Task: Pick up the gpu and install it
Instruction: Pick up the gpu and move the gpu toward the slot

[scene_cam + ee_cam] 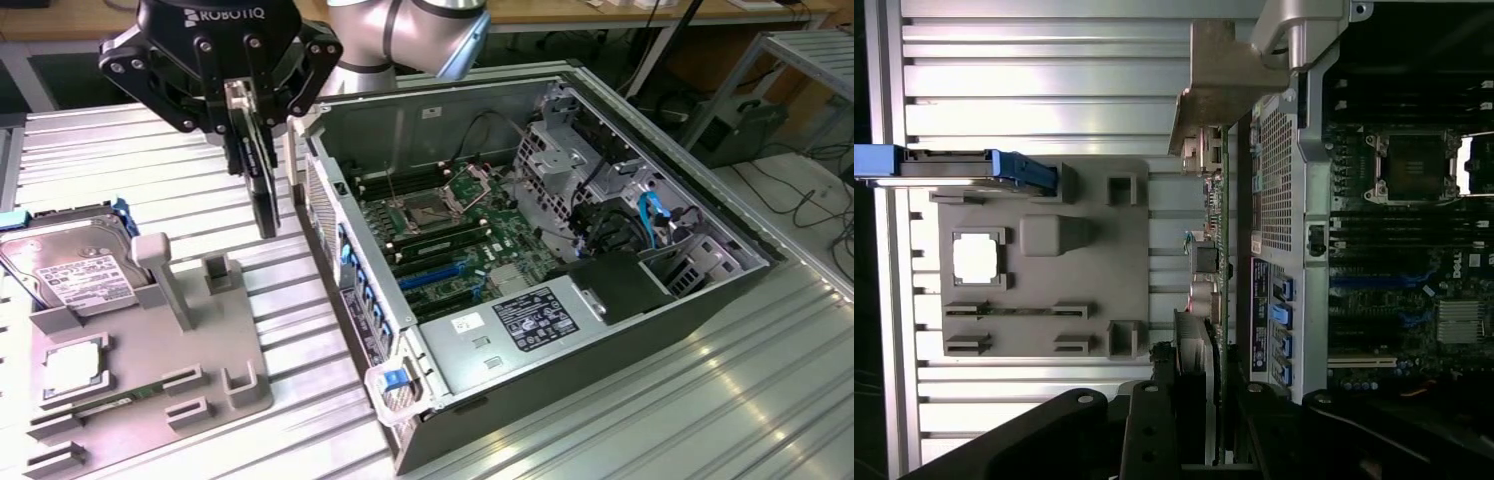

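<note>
Bright, even light filled the exterior view, and the ribbed desk (pixel 721 400) threw white glare back on that view's right. In the wrist view the same desk (pixel 1034 90) washed out nearly white, the computer case (pixel 1279 180) sat dim inside, and the jaws were dark shapes.

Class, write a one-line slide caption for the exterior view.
The gripper holds the gpu on edge beside the open computer case.

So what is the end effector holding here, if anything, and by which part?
The end effector holds the gpu by its upper edge. The card hangs vertical and edge-on, just outside the open computer case.
</note>
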Available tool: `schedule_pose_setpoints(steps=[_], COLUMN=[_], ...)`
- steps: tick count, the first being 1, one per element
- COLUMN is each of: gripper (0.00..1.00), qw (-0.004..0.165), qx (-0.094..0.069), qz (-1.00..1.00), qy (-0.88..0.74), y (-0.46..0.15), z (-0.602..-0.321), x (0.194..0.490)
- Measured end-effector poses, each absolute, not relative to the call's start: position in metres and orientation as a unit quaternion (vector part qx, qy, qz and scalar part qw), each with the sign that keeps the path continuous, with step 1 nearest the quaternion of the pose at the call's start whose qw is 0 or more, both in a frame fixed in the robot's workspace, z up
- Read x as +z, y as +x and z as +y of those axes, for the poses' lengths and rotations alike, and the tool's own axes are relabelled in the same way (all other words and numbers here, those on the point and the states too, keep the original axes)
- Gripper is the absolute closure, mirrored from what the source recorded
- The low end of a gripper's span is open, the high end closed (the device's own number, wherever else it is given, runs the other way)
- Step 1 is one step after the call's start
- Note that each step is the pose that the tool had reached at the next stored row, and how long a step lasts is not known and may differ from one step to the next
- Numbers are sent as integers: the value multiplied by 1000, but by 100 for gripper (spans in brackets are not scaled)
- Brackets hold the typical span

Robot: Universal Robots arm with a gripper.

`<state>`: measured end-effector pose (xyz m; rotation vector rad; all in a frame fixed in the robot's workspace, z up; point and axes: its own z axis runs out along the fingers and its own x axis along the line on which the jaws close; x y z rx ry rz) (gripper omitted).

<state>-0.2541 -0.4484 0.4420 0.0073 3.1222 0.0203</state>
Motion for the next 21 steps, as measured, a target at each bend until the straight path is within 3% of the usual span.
schedule_pose_setpoints(steps=[21], gripper=[73], qw=[10], qx=[6], qz=[1000], qy=[2], y=[-238], z=[-448], x=[442])
